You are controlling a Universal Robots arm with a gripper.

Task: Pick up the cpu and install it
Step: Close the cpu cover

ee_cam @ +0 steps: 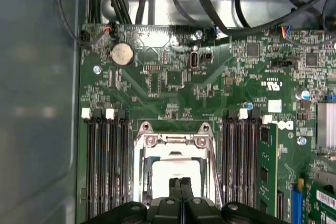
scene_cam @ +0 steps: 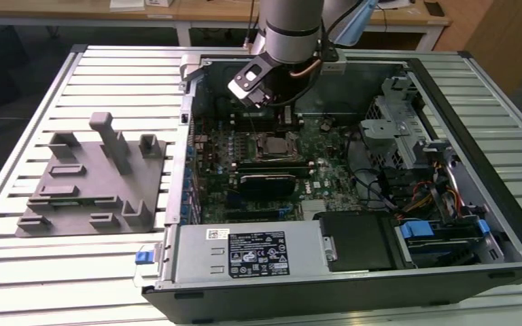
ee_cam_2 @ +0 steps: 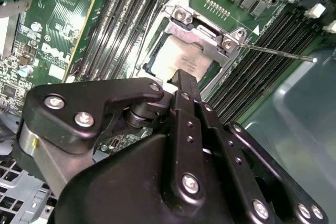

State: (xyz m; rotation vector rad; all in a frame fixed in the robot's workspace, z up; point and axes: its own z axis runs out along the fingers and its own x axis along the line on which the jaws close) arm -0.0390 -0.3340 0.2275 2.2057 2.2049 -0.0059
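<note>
The cpu point(ee_cam_2: 181, 59) is a pale silvery square lying flat inside the metal-framed socket point(ee_cam_2: 202, 32) on the green motherboard. In the first wrist view the cpu point(ee_cam: 176, 169) sits within the socket frame point(ee_cam: 173, 140), between banks of black memory slots. My gripper point(ee_cam_2: 185, 74) hangs just above the cpu's near edge, its two black fingers point(ee_cam: 175, 188) pressed together with nothing between them. In the exterior view the arm point(scene_cam: 288, 34) reaches down into the back of the open computer case, beyond the socket point(scene_cam: 274, 146).
A thin metal socket lever point(ee_cam_2: 278, 53) sticks out sideways from the frame. A gray slotted fixture point(scene_cam: 89, 176) lies on the slatted table at the exterior view's left. The power supply point(scene_cam: 242, 251), drive cage point(scene_cam: 406, 129) and cables point(ee_cam: 210, 3) crowd the case.
</note>
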